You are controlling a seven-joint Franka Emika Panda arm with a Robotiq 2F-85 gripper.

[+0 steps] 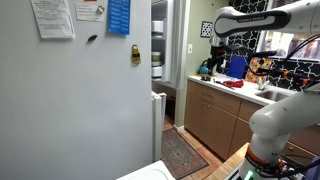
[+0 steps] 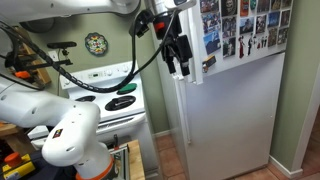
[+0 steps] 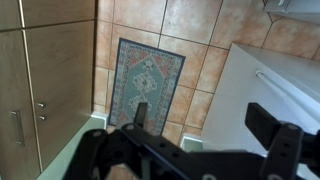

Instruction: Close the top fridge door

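Observation:
The top fridge door [image 1: 158, 45] shows edge-on as a narrow white slab with racks of items behind it. In an exterior view its front [image 2: 245, 30] is covered with photos. My gripper [image 2: 178, 55] hangs at the door's left edge, by the seam above the lower door [image 2: 230, 120]; I cannot tell whether it touches. It also shows in an exterior view [image 1: 213, 55], out in front of the fridge. In the wrist view the gripper [image 3: 205, 125] is open and empty, pointing down at the floor, with a white fridge surface [image 3: 275, 85] to its right.
Brown wooden cabinets [image 1: 215, 120] with a cluttered counter [image 1: 232, 82] face the fridge. A patterned rug [image 3: 140, 75] lies on the tiled floor between them. A white stove [image 2: 110, 100] stands beside the fridge. The lower door's vertical handle [image 1: 157, 112] juts out.

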